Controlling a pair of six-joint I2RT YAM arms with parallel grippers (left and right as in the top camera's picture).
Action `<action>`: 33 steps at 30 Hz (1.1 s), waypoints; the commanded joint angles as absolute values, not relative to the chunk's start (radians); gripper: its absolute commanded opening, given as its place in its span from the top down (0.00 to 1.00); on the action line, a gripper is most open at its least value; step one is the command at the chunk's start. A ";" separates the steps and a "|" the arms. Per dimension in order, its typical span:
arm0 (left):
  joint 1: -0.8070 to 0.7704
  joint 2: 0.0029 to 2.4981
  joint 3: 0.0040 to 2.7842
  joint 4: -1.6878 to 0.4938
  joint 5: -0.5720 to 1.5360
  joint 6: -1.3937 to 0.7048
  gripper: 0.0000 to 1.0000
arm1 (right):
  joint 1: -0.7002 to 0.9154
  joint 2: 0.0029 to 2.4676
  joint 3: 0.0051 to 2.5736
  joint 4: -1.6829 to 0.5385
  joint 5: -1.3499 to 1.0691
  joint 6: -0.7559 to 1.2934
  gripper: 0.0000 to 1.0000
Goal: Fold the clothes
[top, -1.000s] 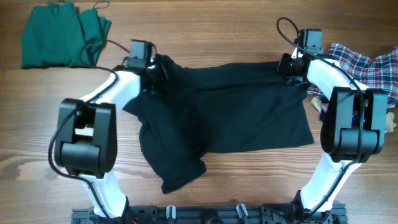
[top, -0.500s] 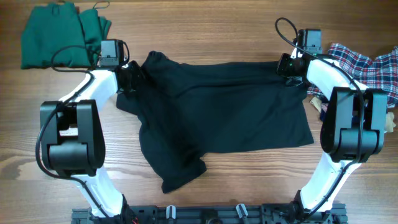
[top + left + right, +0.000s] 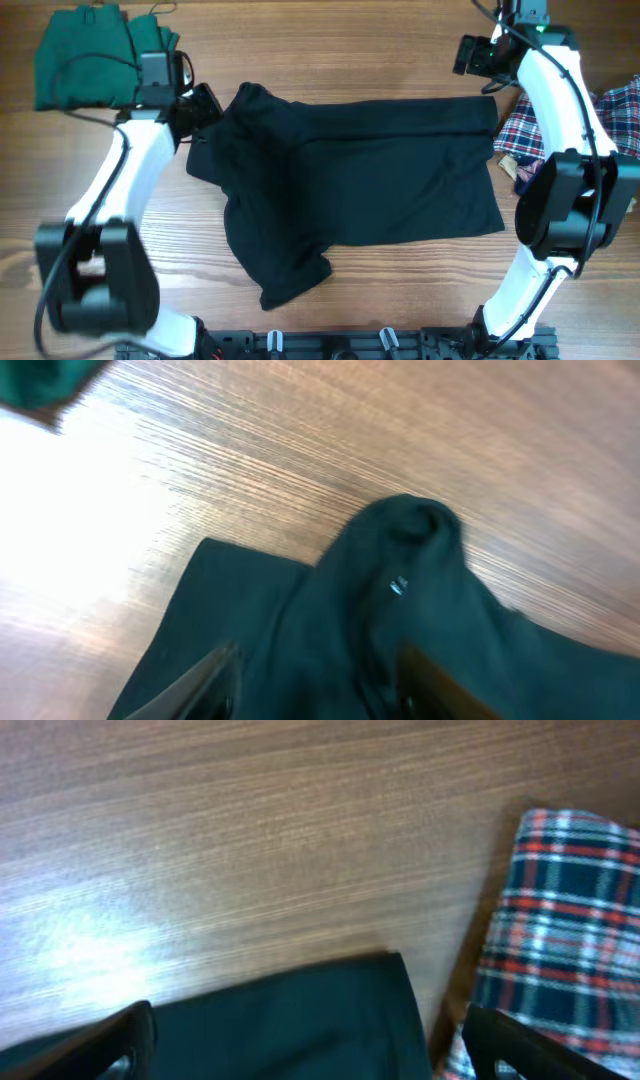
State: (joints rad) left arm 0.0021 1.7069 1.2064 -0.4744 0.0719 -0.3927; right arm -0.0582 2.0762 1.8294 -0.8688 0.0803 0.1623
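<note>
Lying spread, black shirt (image 3: 380, 170), left gripper (image 3: 203, 106) and right gripper (image 3: 478, 62) parted near corners.

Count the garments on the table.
3: a large black fabric shirt in the centre, a folded green garment far left, a red-blue-white plaid shirt far right, partly hidden.

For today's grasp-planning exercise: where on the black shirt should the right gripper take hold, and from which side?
Grip the black shirt at its far right corner, lying flat with bare table beyond. Come from the far side; the plaid shirt crowds its right.
</note>
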 commanded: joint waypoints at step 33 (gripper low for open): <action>-0.168 1.094 0.626 -1.082 0.443 -0.749 0.03 | -0.090 1.832 1.773 -1.399 0.105 0.531 0.00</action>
State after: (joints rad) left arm -0.1638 1.1069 0.7021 -1.1458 0.3496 -0.7177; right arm -0.0845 1.8435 1.7824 -1.3968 0.1017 0.5011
